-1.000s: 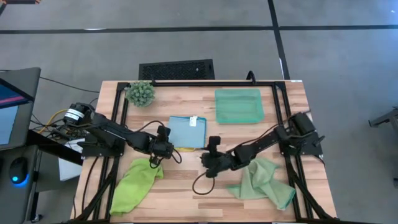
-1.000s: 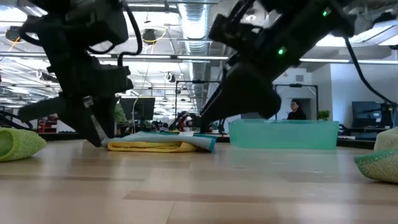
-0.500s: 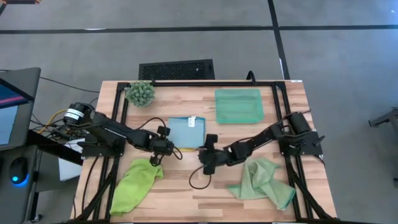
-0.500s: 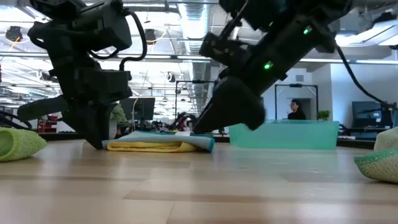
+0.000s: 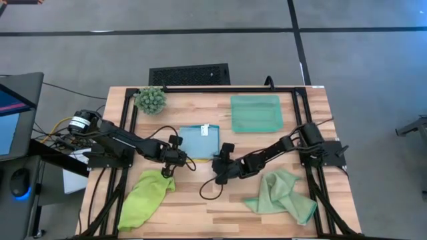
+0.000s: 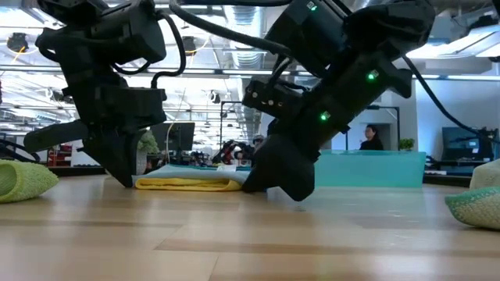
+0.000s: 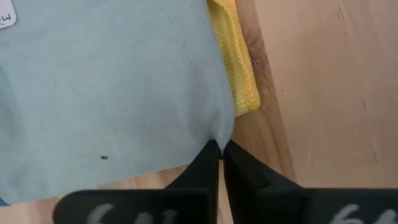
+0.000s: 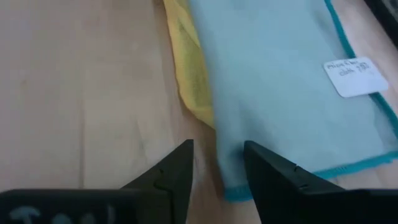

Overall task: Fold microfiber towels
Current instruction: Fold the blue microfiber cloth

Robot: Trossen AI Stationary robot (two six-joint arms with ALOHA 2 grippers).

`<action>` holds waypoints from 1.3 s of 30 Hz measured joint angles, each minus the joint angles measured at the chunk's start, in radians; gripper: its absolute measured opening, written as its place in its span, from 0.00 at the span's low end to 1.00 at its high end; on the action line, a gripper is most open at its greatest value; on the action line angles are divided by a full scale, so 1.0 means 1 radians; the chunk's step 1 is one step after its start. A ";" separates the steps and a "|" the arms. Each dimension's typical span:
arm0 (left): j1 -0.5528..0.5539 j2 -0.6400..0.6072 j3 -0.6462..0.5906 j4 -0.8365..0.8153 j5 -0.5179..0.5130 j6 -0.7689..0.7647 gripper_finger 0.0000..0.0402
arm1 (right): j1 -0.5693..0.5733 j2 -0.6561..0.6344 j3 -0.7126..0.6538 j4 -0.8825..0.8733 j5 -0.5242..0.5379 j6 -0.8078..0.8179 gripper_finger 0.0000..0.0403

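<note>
A light blue towel (image 5: 200,141) lies flat on a yellow towel (image 5: 201,159) at the table's middle; the yellow one shows along its near edge (image 7: 241,81). My left gripper (image 7: 221,148) is at the blue towel's near left corner, shut on it. My right gripper (image 8: 217,160) is open and low over the near right corner (image 8: 235,191), one finger on either side. A lime green towel (image 5: 146,198) lies crumpled at the near left. A sage green towel (image 5: 281,193) lies at the near right. My left gripper pinches the blue towel's near left corner (image 7: 219,133) between its two fingertips, slanting steeply down from the table's left. The cloth puckers at the tips; one layer or several, I cannot tell. The towel lies on the yellow one. Whether my right gripper touches the towel, I cannot tell.
A teal tray (image 5: 255,112) stands at the far right of the table, and a small spiky plant (image 5: 151,100) at the far left. Bare wood lies between the two green towels at the near edge. A black frame borders the table.
My left gripper has shut on the blue towel's near left corner without shifting. My right gripper has gone down and toward the table's left, to the blue towel's near right corner. The towels lie as before.
</note>
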 joint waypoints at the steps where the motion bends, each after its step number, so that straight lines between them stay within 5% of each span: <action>1: 0.000 0.000 0.000 0.000 0.000 0.000 0.01 | 0.003 -0.002 -0.001 -0.010 0.015 0.000 0.38; 12: 0.004 0.000 0.000 0.001 -0.003 -0.034 0.00 | 0.001 -0.002 -0.001 -0.031 0.026 0.009 0.03; 19: 0.001 -0.073 0.046 -0.045 -0.037 -0.045 0.00 | 0.010 -0.067 0.038 -0.179 0.103 -0.054 0.01; 27: 0.021 -0.271 0.140 -0.128 -0.289 -0.042 0.00 | -0.049 -0.277 0.053 -0.254 0.159 -0.099 0.01; 39: 0.095 -0.380 0.353 -0.141 -0.304 0.034 0.00 | -0.118 -0.636 0.074 -0.350 0.074 -0.171 0.00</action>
